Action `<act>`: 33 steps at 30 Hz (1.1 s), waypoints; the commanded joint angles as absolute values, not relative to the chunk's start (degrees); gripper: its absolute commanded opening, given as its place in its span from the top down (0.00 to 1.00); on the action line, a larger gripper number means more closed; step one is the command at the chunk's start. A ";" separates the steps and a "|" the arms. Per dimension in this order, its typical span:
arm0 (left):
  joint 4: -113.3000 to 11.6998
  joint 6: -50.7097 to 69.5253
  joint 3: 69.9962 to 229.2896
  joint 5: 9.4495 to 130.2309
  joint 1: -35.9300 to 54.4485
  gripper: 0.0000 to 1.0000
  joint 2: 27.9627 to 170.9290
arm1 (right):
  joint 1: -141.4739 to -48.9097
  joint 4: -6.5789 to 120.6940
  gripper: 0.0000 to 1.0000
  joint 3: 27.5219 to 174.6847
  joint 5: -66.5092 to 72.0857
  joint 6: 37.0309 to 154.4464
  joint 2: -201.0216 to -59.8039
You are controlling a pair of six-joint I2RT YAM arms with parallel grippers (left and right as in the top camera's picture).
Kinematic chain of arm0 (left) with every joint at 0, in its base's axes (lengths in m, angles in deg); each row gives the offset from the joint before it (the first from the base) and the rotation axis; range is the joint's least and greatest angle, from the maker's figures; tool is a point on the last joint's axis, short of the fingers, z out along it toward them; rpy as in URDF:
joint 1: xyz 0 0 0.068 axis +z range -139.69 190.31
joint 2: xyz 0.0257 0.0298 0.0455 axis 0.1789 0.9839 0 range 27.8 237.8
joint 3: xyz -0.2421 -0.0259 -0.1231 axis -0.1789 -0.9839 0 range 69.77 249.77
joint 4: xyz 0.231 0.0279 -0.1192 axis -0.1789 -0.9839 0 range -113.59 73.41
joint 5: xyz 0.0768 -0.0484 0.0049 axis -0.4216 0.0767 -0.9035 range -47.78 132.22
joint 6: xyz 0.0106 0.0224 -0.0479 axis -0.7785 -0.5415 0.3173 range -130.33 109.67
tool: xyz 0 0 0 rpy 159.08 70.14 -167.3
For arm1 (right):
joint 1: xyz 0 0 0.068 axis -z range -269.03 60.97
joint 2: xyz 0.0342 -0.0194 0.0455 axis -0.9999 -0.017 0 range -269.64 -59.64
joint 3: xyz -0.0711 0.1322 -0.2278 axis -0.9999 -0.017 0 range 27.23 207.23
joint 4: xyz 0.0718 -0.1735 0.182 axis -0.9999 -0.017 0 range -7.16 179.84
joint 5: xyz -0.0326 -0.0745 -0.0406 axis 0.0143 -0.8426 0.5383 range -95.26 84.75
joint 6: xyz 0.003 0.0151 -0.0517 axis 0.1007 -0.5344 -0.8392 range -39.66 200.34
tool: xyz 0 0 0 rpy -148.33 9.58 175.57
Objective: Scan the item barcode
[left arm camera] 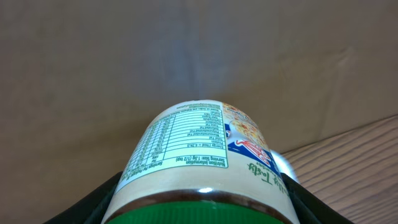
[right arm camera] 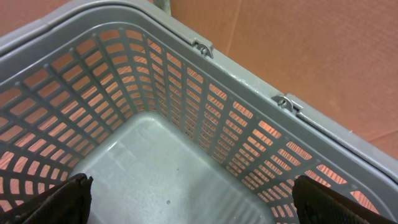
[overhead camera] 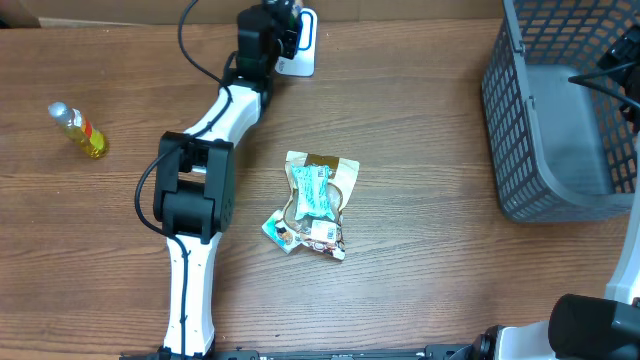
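A jar (left arm camera: 198,152) with a green lid and a white nutrition label fills the left wrist view. My left gripper (left arm camera: 199,208) is shut on it, one black finger (left arm camera: 99,205) on each side, in front of a brown cardboard wall. No barcode shows on the side facing the camera. In the overhead view that gripper (overhead camera: 283,25) is at the table's far edge, beside a white device (overhead camera: 304,48); the jar itself is hidden there. My right gripper (right arm camera: 193,199) hangs open over the grey basket (right arm camera: 249,74) with nothing between its fingers.
The grey mesh basket (overhead camera: 520,120) stands at the right edge of the table. A pile of snack packets (overhead camera: 315,200) lies mid-table. A small yellow bottle (overhead camera: 78,130) lies at the far left. The left arm stretches from the front edge to the back.
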State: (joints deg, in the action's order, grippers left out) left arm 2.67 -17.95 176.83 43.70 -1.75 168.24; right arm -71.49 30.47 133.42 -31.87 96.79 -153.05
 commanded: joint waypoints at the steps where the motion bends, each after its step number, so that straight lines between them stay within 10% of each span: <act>1: 3.85 -17.12 177.88 47.04 -1.20 0.96 168.04 | -71.49 30.75 0.00 133.70 -32.65 96.55 -152.98; 33: 0.27 -8.59 177.93 50.80 -1.72 0.96 166.86 | -71.49 30.75 0.00 133.70 -32.65 96.55 -152.98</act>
State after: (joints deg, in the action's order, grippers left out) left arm -1.13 -9.77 176.85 51.41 -1.33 167.69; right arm -71.49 30.47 133.42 -31.87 96.79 -153.05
